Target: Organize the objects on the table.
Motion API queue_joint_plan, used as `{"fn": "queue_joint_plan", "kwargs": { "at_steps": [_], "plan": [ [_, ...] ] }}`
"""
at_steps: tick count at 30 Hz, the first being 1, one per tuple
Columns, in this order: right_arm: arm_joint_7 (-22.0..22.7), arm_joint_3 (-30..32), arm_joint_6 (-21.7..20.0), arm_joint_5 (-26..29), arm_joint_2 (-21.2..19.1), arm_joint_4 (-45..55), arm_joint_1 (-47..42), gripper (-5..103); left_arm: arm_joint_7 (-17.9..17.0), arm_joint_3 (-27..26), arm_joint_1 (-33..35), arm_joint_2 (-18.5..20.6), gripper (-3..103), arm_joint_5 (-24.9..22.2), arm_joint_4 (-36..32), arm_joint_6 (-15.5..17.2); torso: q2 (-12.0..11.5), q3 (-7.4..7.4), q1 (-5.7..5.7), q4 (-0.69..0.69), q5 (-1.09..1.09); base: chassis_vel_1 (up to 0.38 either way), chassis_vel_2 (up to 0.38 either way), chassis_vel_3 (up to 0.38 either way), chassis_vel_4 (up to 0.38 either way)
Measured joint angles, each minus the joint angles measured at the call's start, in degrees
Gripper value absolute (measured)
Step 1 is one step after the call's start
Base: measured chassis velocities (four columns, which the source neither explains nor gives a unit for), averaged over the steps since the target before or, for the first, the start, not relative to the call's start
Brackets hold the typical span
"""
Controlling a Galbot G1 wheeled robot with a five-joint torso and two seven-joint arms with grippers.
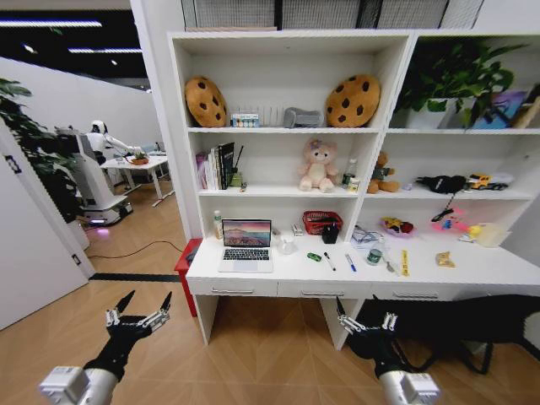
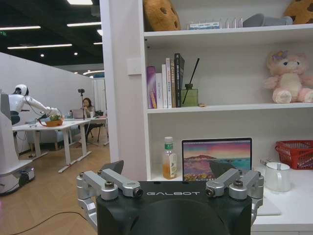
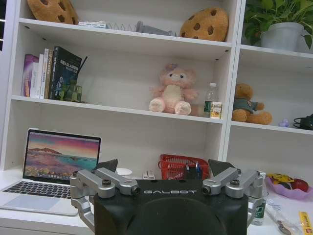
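With the left gripper and right gripper both held wide open and empty, well short of the table, the base should be brought nearer before the laptop and pens are reached.

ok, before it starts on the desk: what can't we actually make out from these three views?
- Head view: items right of the laptop, like the green toy car and pens, are too small for detail.
- Left wrist view: left gripper body hides the laptop's keyboard; the red basket is cut by the edge.
- Right wrist view: right gripper body blocks the desktop centre.
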Motion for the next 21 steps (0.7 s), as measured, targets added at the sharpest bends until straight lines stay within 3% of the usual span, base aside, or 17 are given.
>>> {"fn": "queue_joint_plan", "kwargs": {
  "at_steps": [11, 21],
  "plan": [
    [0.30, -0.07, 1.21, 0.20, 0.10, -1.13, 0.15, 100, -0.26, 0.09, -0.21, 0.12, 99, -0.01, 0.00, 0.00, 0.01, -0.01, -0.02, 0.00, 0.00, -0.016, 0.016, 0.021, -0.021],
    [-0.11, -0.45, 3.37, -0.46, 0.20, -1.56, 0.44, 100, -0.55, 0.05, -0.30, 0.13, 99, -0.07, -0.01, -0.03, 0.00, 0.00, 0.00, 0.00, 0.00, -0.170, 0.185, 0.187, -0.178]
  ]
}}
